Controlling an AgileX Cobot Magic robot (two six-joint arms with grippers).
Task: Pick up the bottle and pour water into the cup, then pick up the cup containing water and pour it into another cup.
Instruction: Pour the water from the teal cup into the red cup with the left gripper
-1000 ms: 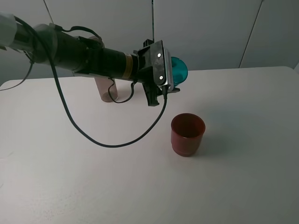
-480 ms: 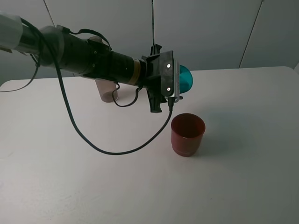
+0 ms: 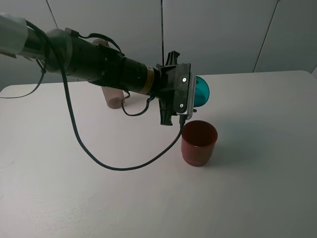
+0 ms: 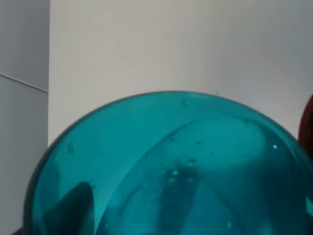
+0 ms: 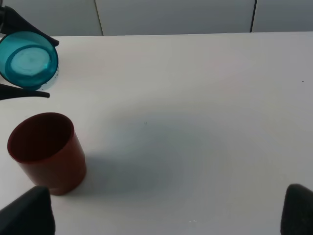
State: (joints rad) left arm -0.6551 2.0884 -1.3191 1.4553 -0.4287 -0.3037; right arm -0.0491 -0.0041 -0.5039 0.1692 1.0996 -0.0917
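While left tool [image 3: 196, 94] clamps the cup [image 3: 202, 91] | another cup [image 3: 199, 144] near, lower | right tool [image 5: 161, 210] spread

Fig. 1. Two cups are showing: one teal cup [image 3: 200, 92] at centre and one dark red cup [image 3: 199, 143] just nearer. One bottle [image 3: 114, 99] is standing left of centre, partly hidden. One arm [image 3: 99, 62] is reaching in from the left, trailing one black cable [image 3: 119, 169]. One white table [image 3: 257, 188] is bearing the objects.

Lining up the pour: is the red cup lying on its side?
No, the dark red cup stands upright on the table, mouth up.
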